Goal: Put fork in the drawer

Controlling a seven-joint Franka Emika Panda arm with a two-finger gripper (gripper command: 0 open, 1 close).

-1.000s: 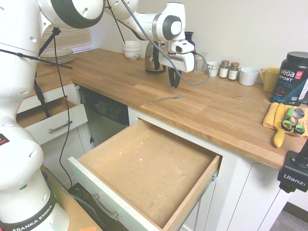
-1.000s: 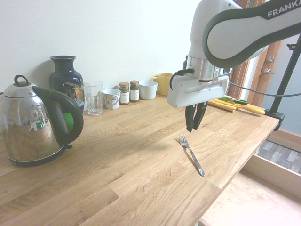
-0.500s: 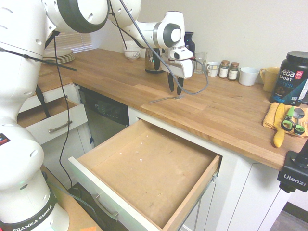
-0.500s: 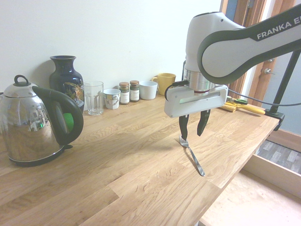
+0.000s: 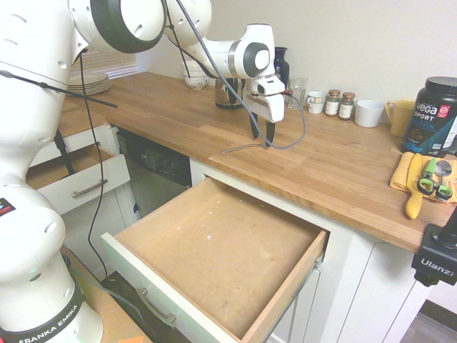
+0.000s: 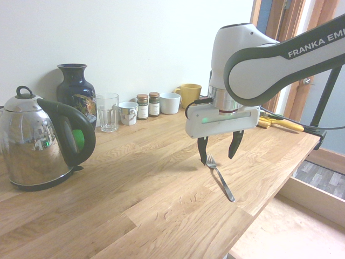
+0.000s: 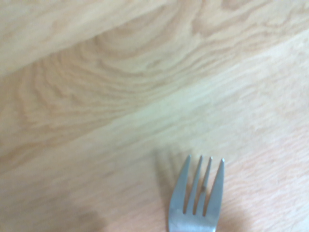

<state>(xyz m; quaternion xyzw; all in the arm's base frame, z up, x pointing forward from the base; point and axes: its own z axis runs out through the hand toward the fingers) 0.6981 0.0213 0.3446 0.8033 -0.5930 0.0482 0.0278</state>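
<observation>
1. Since a second ago the gripper [image 6: 218, 152] has come down toward the countertop [image 5: 335, 161] and its jaws have spread from nearly together to wide apart; it now stands over the tine end of the fork [image 6: 220, 178], holding nothing.
2. Nothing else has shifted: the fork lies flat where it did, on the wooden countertop near the front edge, above the open drawer [image 5: 214, 254], with its tines toward the wall and its handle toward the edge.
3. Judging by its look, the fork is light, stiff and thin, with smooth polished metal that will likely slip between hard fingers. It lies so low that the fingers [image 6: 202, 151] must nearly touch the wood to catch it.
4. A hold across the neck or upper handle seems safest; the tines [image 7: 200, 186] are curved and taper away, offering poor purchase.
5. The countertop is oiled butcher-block with a visible plank grain, flat and hard.
6. The drawer has a white front, a metal bar handle [image 5: 158, 307] and a bare, scuffed brown bottom.
7. Further off stand a shiny steel kettle [image 6: 40, 143], a dark glazed vase [image 6: 76, 89] and a clear ribbed glass [image 6: 107, 111].
</observation>
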